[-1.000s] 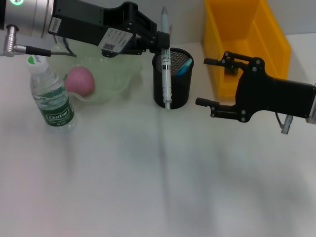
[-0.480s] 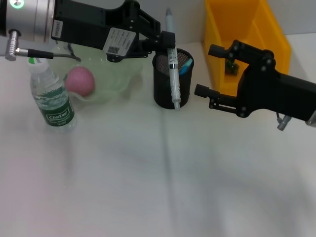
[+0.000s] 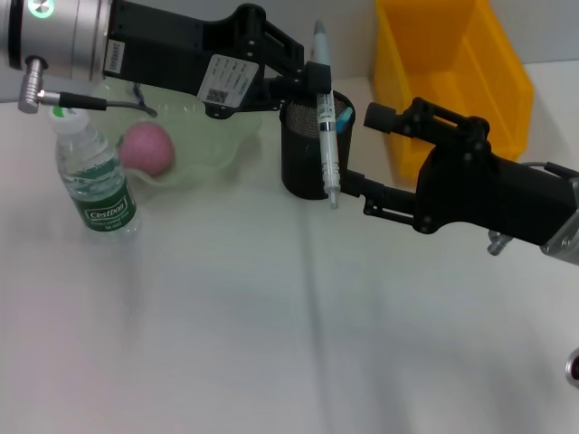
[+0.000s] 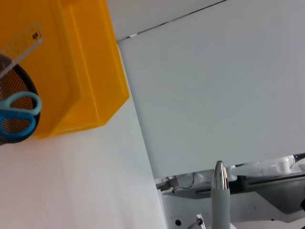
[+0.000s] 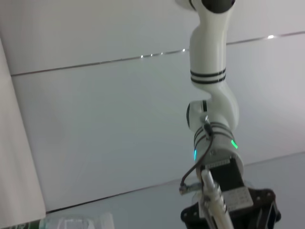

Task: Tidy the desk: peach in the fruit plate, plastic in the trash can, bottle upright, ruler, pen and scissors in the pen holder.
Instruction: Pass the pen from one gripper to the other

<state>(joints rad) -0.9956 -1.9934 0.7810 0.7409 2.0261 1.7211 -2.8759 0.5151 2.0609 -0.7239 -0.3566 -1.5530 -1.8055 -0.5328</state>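
Observation:
My left gripper (image 3: pixel 312 86) is shut on a white pen (image 3: pixel 326 136), held roughly level over the black mesh pen holder (image 3: pixel 303 167). The pen's near end shows in front of the holder's wall. The pen's silver tip (image 4: pixel 219 174) also shows in the left wrist view. Blue-handled scissors (image 4: pixel 16 114) and a clear ruler (image 4: pixel 20 44) stand in the holder (image 4: pixel 14 86). The pink peach (image 3: pixel 147 147) lies in the pale green fruit plate (image 3: pixel 213 145). The bottle (image 3: pixel 95 176) stands upright at the left. My right gripper (image 3: pixel 366 152) is open, just right of the holder. The plastic is out of view.
A yellow bin (image 3: pixel 452 63) stands at the back right, behind the right arm; it also shows in the left wrist view (image 4: pixel 71 62). The white table (image 3: pixel 226 325) stretches toward me. The right wrist view shows the left arm (image 5: pixel 214 143) far off.
The left gripper carried the pen rightward, from the holder's left rim to over its middle. The right arm swung left and closer to the holder.

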